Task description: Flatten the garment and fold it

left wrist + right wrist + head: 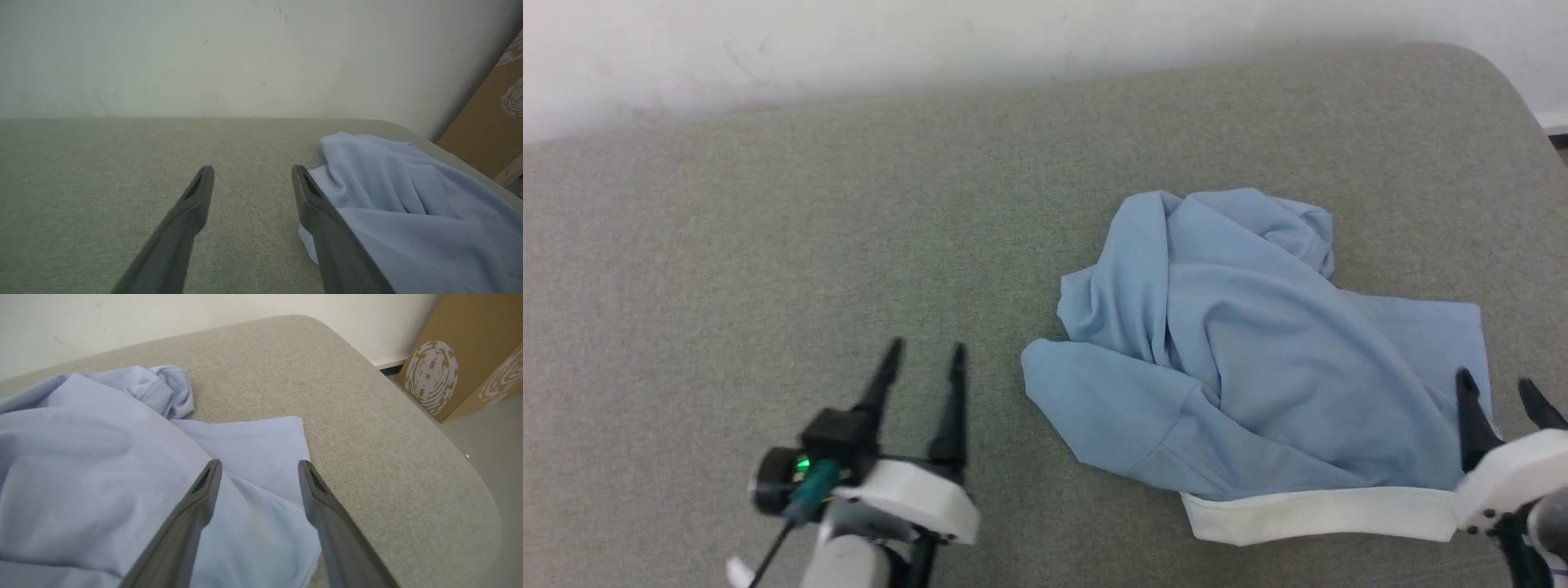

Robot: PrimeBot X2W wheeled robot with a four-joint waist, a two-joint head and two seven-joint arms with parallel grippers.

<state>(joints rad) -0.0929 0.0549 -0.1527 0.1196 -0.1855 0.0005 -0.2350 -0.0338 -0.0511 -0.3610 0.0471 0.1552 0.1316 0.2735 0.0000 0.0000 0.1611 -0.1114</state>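
Garment: the garment [1258, 351] is lying in a crumpled heap on the right half of the table, light blue, soft and matte, its fine knit falling in long diagonal folds.
White band: a smooth white band [1315, 514] is running straight along the heap's near edge, its right end reaching the right gripper's pale housing.
Hemmed corner: a squared corner [261, 433] with a stitched hem is lying flat on the heap's right side.
Bunched end: a rolled, ribbed knob of cloth [167, 388] is curling up at the far side.
Left gripper: the left gripper [928, 347] is hovering over bare tabletop just left of the heap, its two long, dark, tapering fingers standing apart with only air between them.
Right gripper: the right gripper [260, 462] is hanging above the flat hemmed cloth, its fingers spread wide and clamping nothing.
Table: the table [768, 245] is showing a grey-green woven, felt-like cover and a broadly rounded far right corner.
Wall: an off-white scuffed wall [849, 49] is standing behind it.
Box: a brown cardboard box [461, 347] with a white whorl print is sitting on the grey floor [502, 433].
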